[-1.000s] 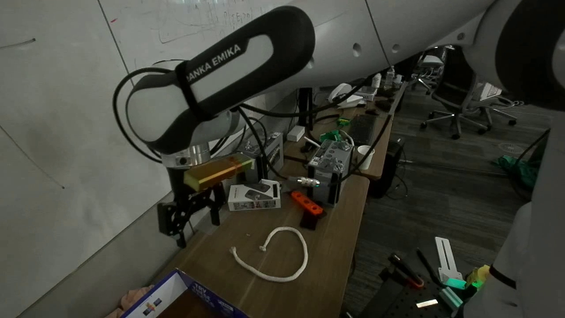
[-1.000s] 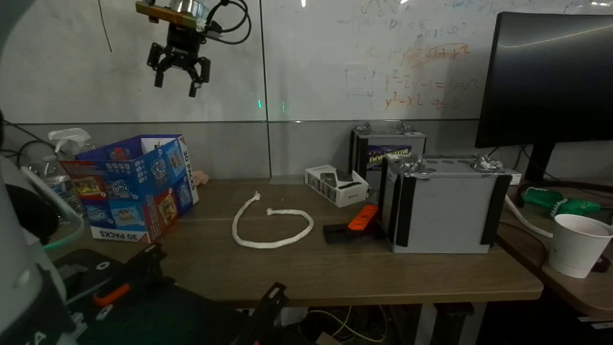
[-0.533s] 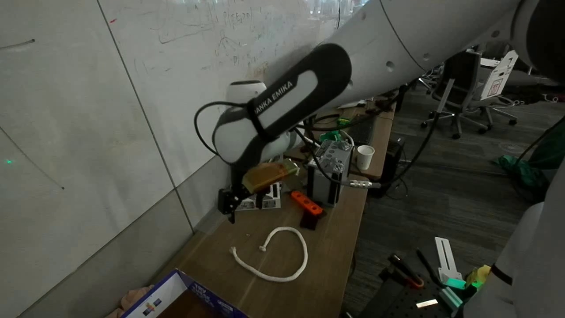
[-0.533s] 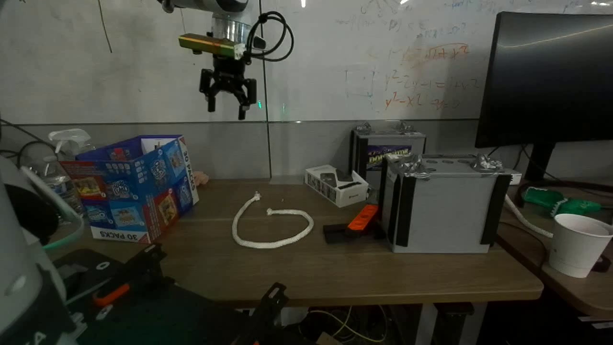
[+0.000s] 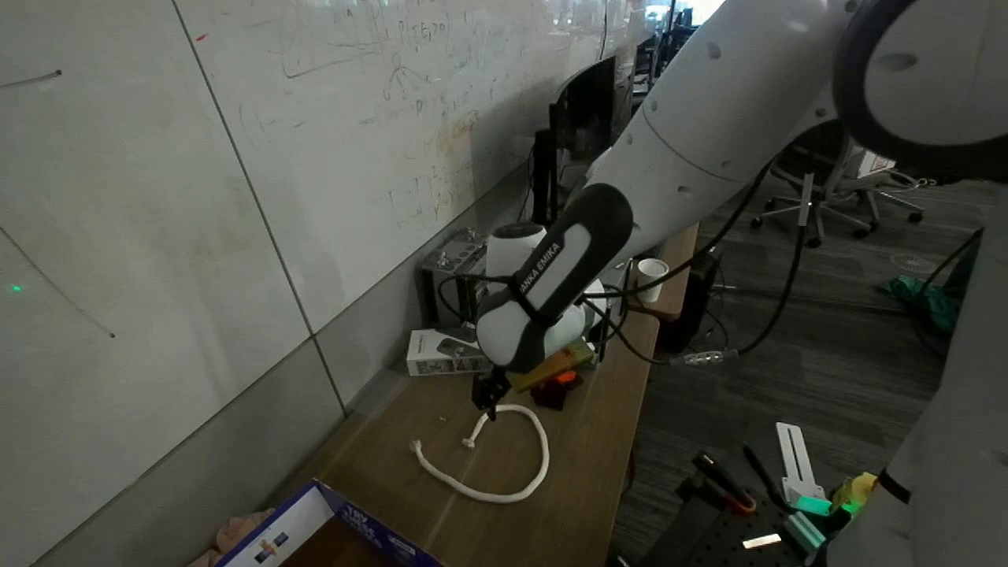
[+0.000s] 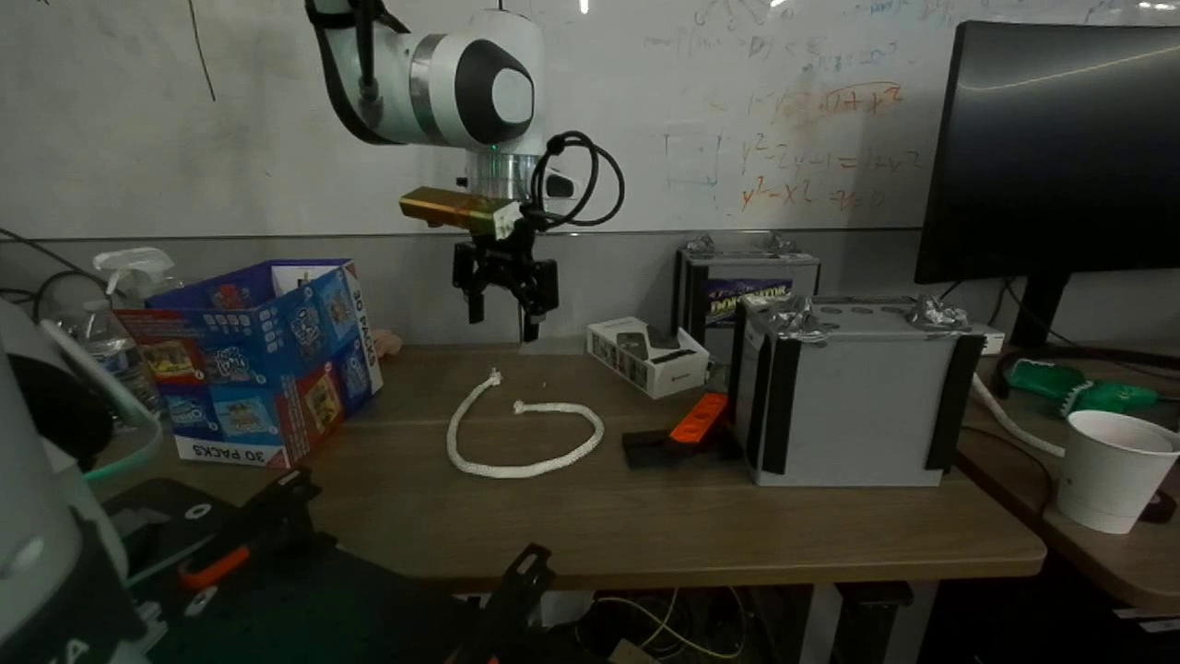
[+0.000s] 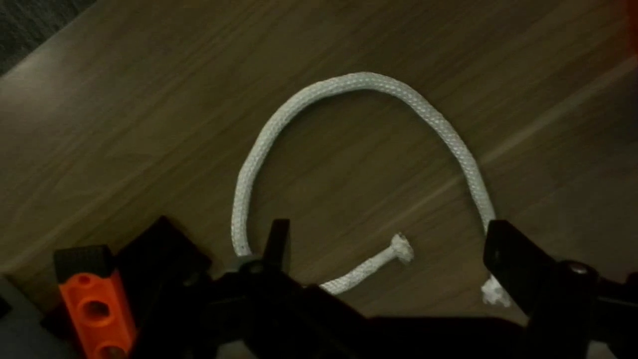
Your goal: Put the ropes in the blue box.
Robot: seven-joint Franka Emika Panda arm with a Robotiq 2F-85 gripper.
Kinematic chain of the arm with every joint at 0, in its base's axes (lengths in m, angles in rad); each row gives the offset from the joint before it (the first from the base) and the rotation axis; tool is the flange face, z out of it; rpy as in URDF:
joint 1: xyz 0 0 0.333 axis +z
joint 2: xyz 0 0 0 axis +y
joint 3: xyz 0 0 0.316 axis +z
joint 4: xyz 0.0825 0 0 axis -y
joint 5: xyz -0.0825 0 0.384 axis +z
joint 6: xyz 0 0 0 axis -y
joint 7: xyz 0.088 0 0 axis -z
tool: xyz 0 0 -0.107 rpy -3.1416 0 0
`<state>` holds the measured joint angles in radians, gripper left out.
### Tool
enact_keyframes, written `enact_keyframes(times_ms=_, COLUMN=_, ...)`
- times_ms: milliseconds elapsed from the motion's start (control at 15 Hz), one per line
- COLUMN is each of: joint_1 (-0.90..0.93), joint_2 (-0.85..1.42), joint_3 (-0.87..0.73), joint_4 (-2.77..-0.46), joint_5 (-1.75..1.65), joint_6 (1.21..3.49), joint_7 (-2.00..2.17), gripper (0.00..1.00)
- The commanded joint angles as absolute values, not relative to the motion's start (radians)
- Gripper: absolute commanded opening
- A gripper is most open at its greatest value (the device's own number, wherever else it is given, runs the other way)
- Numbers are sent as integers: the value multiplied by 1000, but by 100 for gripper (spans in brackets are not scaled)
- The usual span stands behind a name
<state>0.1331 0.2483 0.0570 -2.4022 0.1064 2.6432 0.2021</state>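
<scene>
Gripper (image 7: 388, 224) above curled rope (image 7: 364, 81) — one end toward wall (image 6: 599, 290), other — blue box (image 6: 263, 364).

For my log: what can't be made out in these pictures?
Full inside of the blue printed cardboard box: in an exterior view its near walls block part; in an exterior view the picture edge crops the box.
Two stretches of the white braided rope: hidden by black fingers in the wrist view.
Some whiteboard writing: too faint in both exterior views.

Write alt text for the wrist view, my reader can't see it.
A white rope curls in an open loop on a wooden table, partly hidden by the robot's open hand at the bottom. An orange piece sits lower left.
</scene>
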Motion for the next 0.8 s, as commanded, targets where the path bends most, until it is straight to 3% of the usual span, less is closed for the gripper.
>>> enact_keyframes(times_ms=0, joint_1=129, joint_2=340, joint_3=34, joint_4=-2379, joint_5=75, joint_6=2708, joint_7=234, gripper=100)
enact_keyframes(times_ms=733, joint_1=29, joint_2=584, joint_3=83, joint_4=-2302, joint_5=195, joint_6=2841, joint_7=174, gripper=100)
